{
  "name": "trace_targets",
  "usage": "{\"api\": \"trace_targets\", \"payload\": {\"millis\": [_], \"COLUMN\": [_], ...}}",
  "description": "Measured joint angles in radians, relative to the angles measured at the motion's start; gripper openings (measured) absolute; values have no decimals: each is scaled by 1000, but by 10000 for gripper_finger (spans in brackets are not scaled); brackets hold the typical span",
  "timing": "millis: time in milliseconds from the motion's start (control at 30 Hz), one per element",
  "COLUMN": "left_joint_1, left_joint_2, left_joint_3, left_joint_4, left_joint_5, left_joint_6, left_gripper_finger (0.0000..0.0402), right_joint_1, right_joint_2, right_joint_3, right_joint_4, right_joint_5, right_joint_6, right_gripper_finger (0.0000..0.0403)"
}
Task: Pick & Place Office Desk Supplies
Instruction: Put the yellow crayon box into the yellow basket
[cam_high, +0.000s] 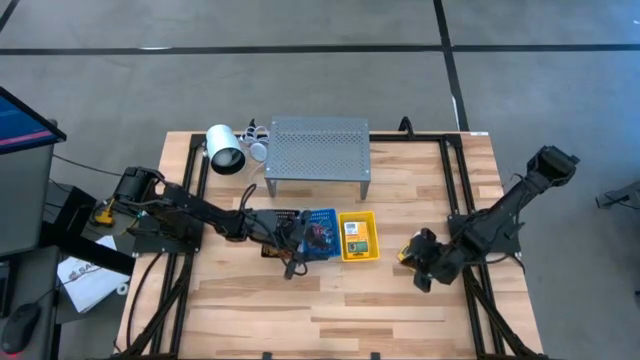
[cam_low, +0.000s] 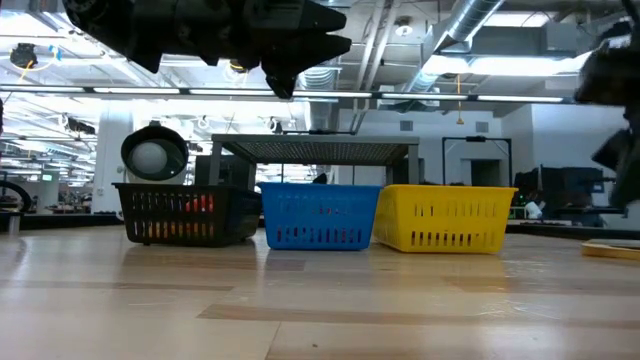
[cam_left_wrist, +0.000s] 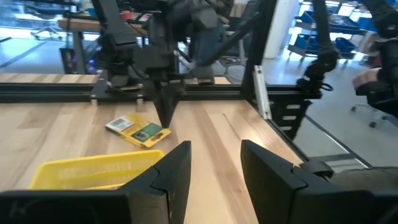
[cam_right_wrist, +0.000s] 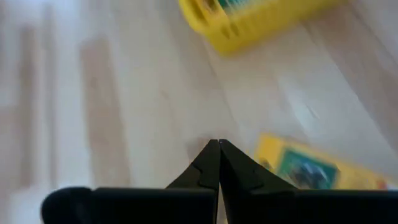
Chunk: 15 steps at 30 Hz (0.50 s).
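Left hand (cam_high: 290, 262) hangs above the blue basket (cam_high: 318, 233), its fingers (cam_left_wrist: 180, 168) apart with nothing between them. Right hand (cam_right_wrist: 218, 144), pinched fully closed and empty, is poised over the counter (cam_high: 330, 310) on the far side of the yellow basket (cam_high: 357, 236) from the blue basket, beside a yellow-and-green crayon box (cam_left_wrist: 138, 129) lying flat on the wood. Another crayon box (cam_high: 352, 236) rests inside the yellow basket. Dark tangled items fill the blue basket, too small to identify. A black basket (cam_low: 185, 214) stands on the blue basket's other side, something reddish inside.
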Motion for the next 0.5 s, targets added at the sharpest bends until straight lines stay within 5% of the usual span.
{"api": "trace_targets", "payload": {"millis": [267, 500], "left_joint_1": [-12, -12], "left_joint_2": [0, 0], "left_joint_3": [0, 0], "left_joint_4": [1, 1], "left_joint_5": [11, 11], "left_joint_6": [2, 2], "left_gripper_finger": [136, 136], "right_joint_1": [3, -4], "right_joint_2": [0, 0], "right_joint_3": [2, 2], "right_joint_4": [241, 264], "right_joint_5": [33, -6], "right_joint_6": [-178, -193], "right_gripper_finger": [9, 66]}}
